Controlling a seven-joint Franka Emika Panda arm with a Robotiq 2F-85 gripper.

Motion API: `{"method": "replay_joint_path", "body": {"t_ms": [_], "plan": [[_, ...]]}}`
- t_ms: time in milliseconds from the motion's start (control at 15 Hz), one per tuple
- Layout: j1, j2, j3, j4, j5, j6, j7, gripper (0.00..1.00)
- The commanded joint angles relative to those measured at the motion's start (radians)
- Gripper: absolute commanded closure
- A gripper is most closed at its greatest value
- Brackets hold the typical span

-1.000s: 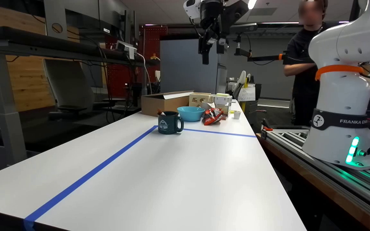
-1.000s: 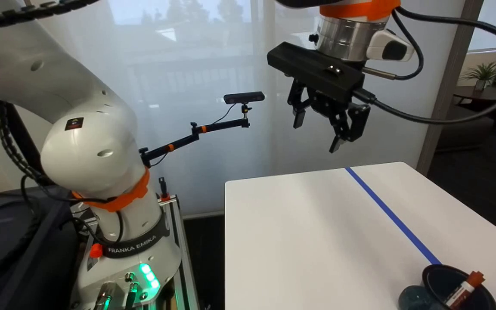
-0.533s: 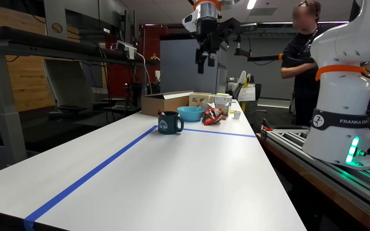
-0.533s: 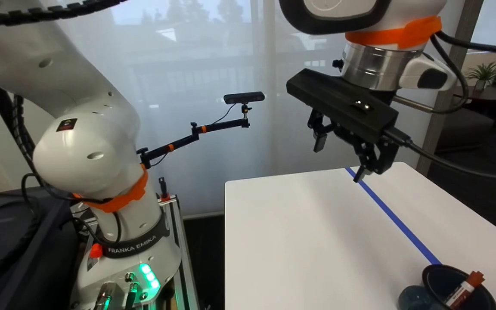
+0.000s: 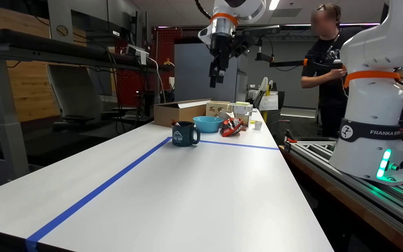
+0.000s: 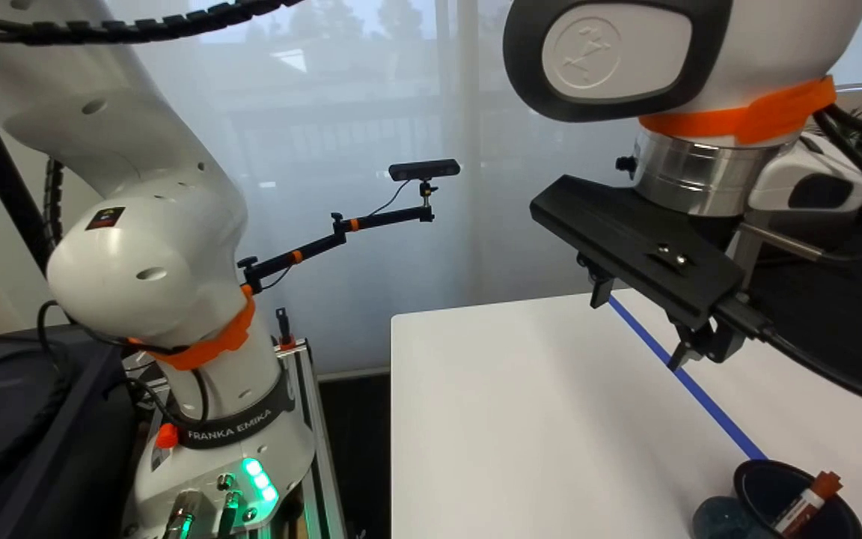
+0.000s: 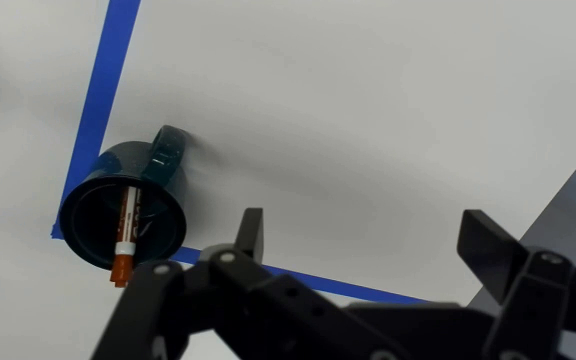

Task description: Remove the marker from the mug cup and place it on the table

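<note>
The teal mug cup (image 5: 185, 134) stands upright on the white table (image 5: 201, 196), at a corner of the blue tape. It also shows in an exterior view (image 6: 714, 516), cut by the bottom edge, and in the wrist view (image 7: 169, 152). The brown and white marker (image 7: 127, 227) leans inside the mug, its brown cap sticking out over the rim. It shows too in an exterior view (image 6: 810, 503). My gripper (image 7: 360, 222) is open and empty, high above the table in both exterior views (image 6: 639, 331) (image 5: 216, 81). In the wrist view the mug lies left of the fingers.
Behind the mug are a light blue bowl (image 5: 208, 124), a red bag (image 5: 232, 126), a cardboard box (image 5: 168, 114) and a small white cup (image 5: 258, 125). A camera on a jointed boom (image 6: 423, 171) stands beyond the arm. A person (image 5: 331, 70) stands near the robot base.
My gripper has moved down, and to the right in an exterior view, closer to the mug. It stays open. The mug and the marker have not moved. The person has shifted slightly.
</note>
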Motion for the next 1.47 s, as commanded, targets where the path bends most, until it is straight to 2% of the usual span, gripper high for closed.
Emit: {"method": "replay_joint_path", "body": {"t_ms": [0, 467, 933, 1400], "plan": [[-0.023, 0.089, -0.006, 0.040, 0.066, 0.053, -0.067, 0.00], [-0.071, 0.276, 0.034, 0.115, 0.140, 0.208, -0.100, 0.00], [-0.147, 0.390, 0.118, 0.187, 0.160, 0.293, -0.105, 0.00], [-0.227, 0.498, 0.206, 0.261, 0.247, 0.369, -0.146, 0.00]]}}
